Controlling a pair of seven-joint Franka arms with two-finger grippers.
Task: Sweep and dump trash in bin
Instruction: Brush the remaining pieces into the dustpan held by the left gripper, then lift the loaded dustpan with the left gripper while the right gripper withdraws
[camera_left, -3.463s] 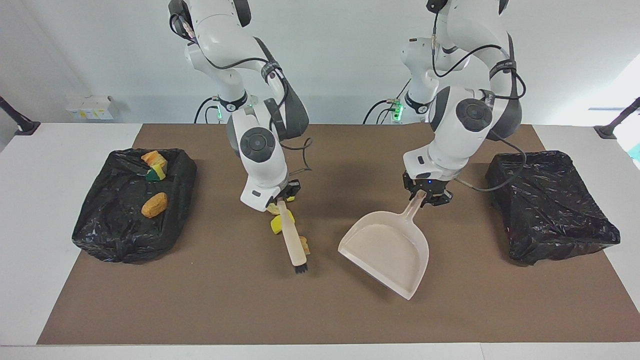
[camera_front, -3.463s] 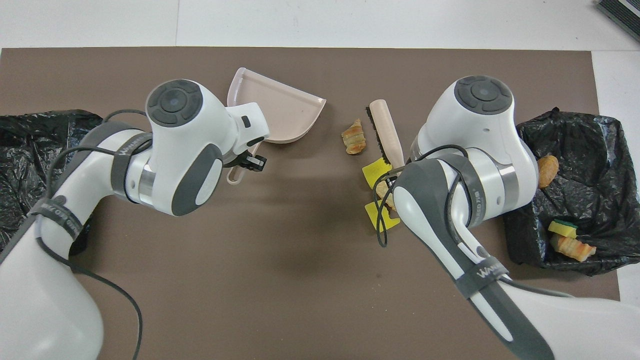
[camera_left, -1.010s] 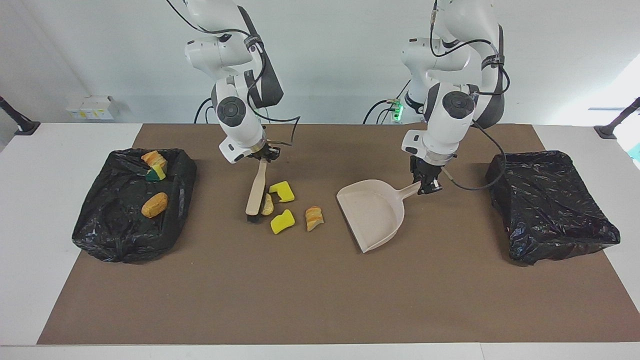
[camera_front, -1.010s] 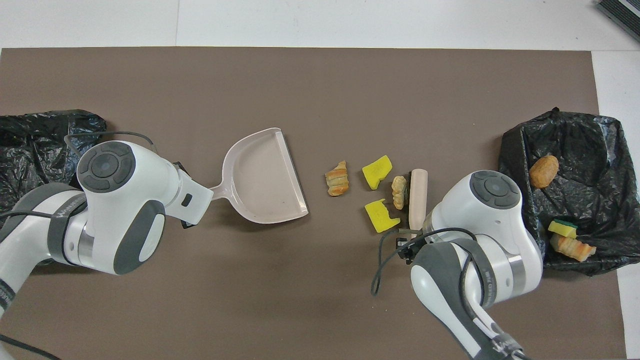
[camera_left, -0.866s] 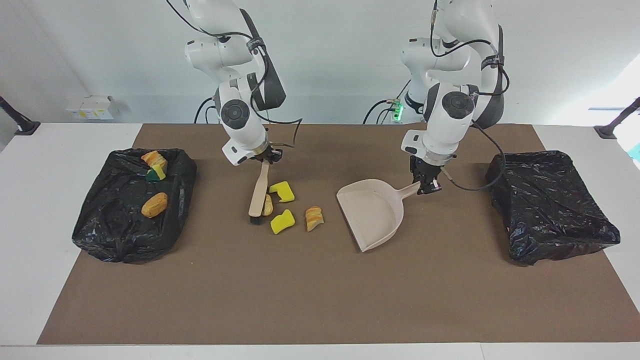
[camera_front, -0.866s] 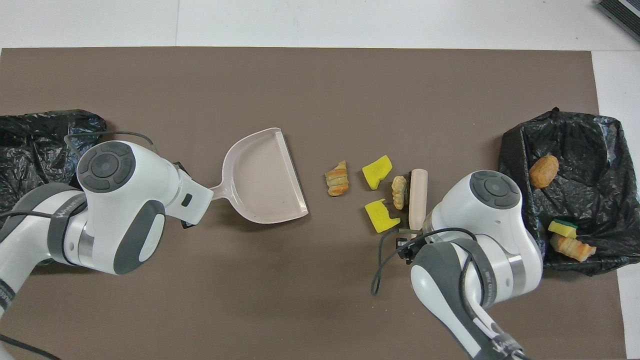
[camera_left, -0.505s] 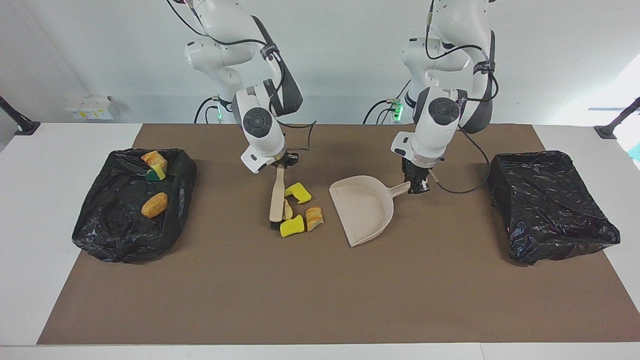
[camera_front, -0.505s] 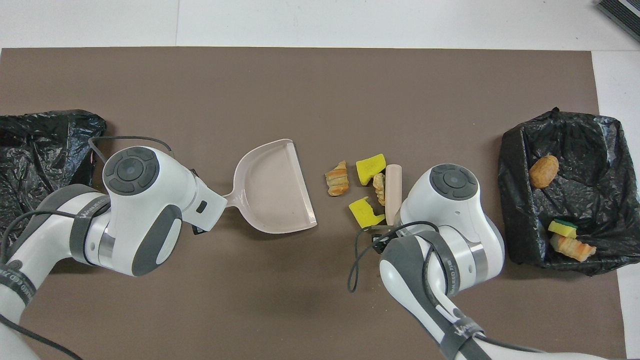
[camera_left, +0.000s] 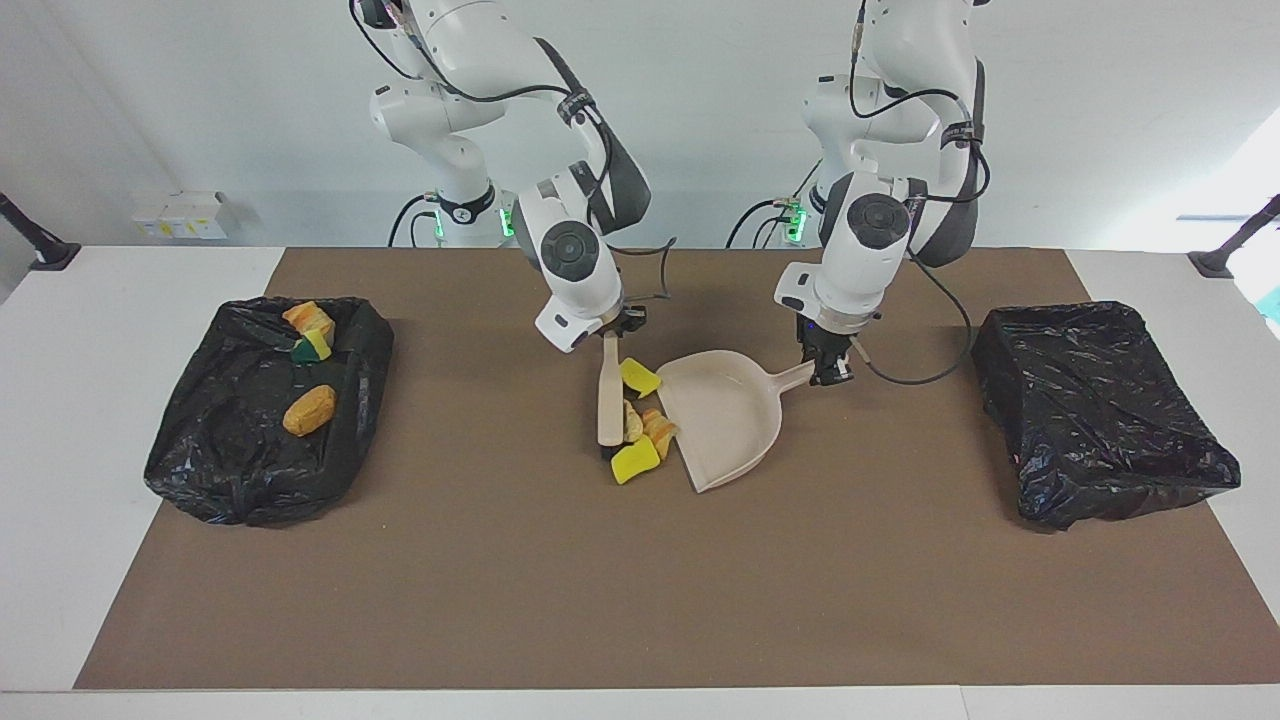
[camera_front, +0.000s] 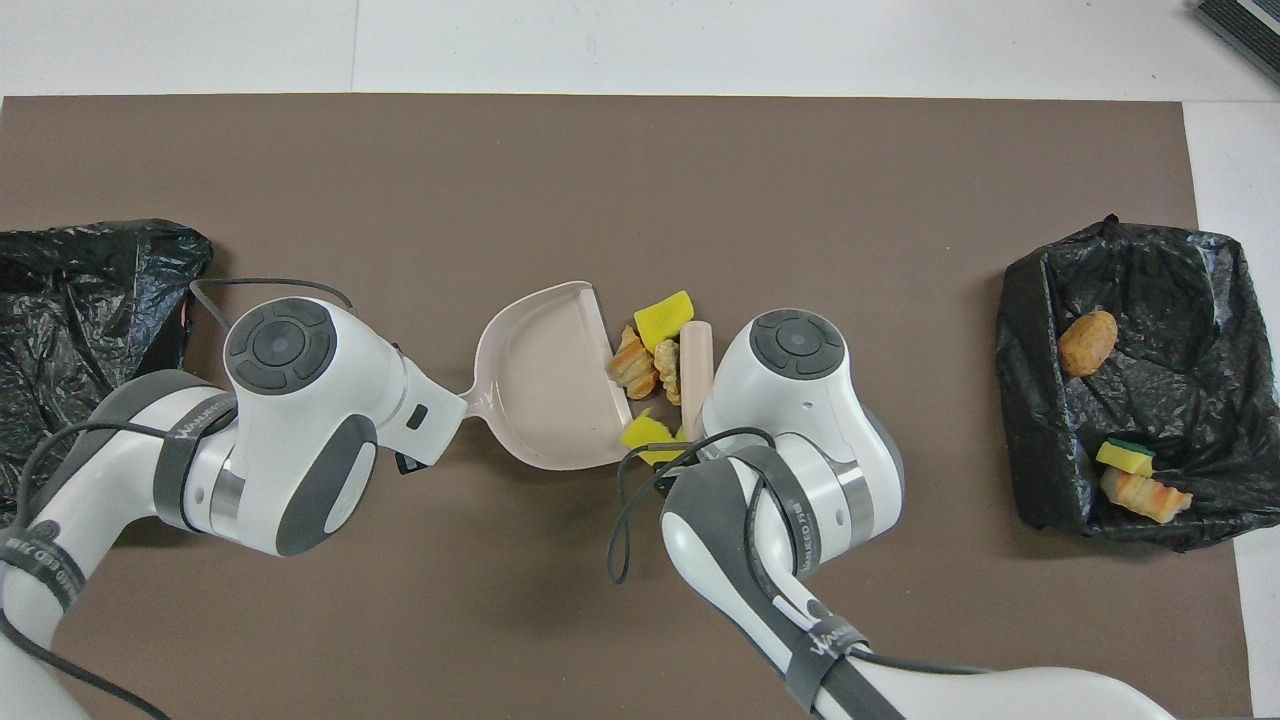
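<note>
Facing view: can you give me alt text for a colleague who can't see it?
The right tool holds a brush that presses four scraps against the lip of the dustpan held by the left tool. Three scraps lie in the black-lined bin at the right arm's end.

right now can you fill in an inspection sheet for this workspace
surface: brown mat on a white table
job's things: four scraps bunched between brush and dustpan lip; three scraps in the bin at the right arm's end
clutter: nothing seen
grippers: right claw shut on brush handle; left claw shut on dustpan handle
cables: black loops hang off both wrists
surroundings: second black-lined bin at the left arm's end, white wall
</note>
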